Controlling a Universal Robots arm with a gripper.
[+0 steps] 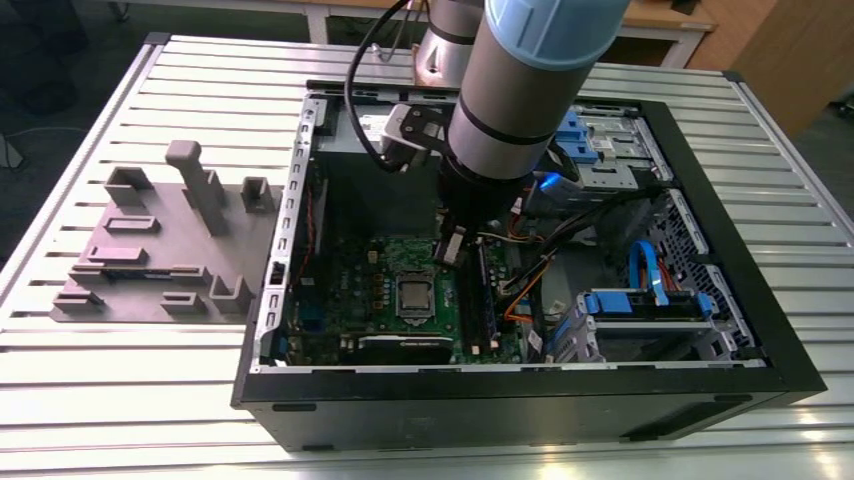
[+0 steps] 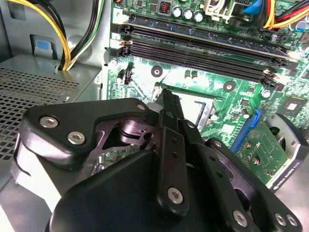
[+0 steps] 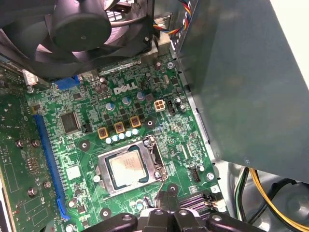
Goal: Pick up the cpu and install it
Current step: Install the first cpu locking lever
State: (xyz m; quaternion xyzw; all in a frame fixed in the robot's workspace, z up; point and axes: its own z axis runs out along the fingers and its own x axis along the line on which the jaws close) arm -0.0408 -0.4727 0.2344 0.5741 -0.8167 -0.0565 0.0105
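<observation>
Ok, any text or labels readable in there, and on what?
White logo on the motherboard, first wrist view: a maker's mark only.
Etching on the cpu lid: too small to read.
White print on the card edge, second wrist view: too blurred.

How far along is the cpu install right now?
The cpu already sits in the socket frame on the motherboard, also visible in the exterior view inside the open computer case. The gripper hangs just above the board beside the socket, holding nothing. I cannot tell whether the socket is latched.
</observation>
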